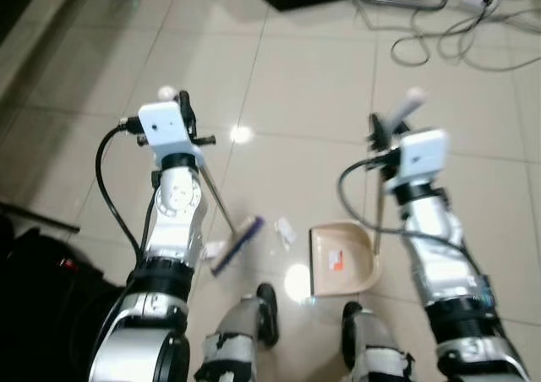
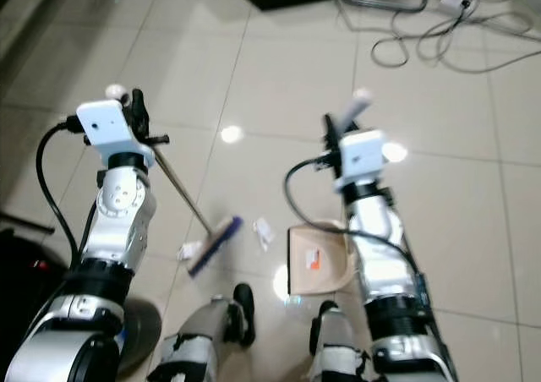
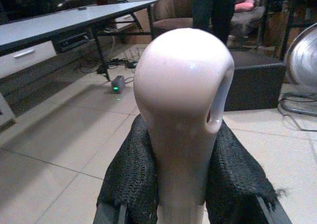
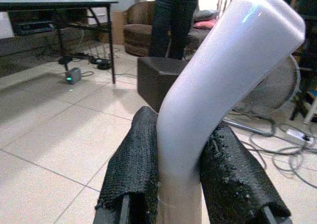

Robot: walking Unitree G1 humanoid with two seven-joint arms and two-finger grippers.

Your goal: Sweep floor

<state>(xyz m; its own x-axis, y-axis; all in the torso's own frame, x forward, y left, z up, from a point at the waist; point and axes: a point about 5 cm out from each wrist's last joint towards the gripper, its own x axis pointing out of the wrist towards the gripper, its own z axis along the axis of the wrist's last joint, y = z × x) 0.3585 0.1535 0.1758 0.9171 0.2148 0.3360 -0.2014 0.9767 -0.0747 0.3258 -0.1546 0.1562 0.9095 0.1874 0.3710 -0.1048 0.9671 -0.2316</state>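
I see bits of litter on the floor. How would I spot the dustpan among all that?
Look at the tiled floor just ahead of the robot's feet, below the right gripper clamped on a pale upright handle. The dustpan lies there, right of the broom head and white paper scraps. It alone is a beige scoop holding an orange-marked scrap.

Eye views: both look steeply down from the head onto the tiled floor (image 1: pixel 279 78), sharing both arms, the dustpan (image 1: pixel 340 259) and the cables (image 2: pixel 423 27).
Left wrist view: pressed close behind its fingers (image 3: pixel 130 177), level across the room toward a desk (image 3: pixel 74 21) and fan (image 3: pixel 302 63).
Right wrist view: equally close, facing the same desk, black box (image 4: pixel 158 75) and a standing person (image 4: pixel 171 21).
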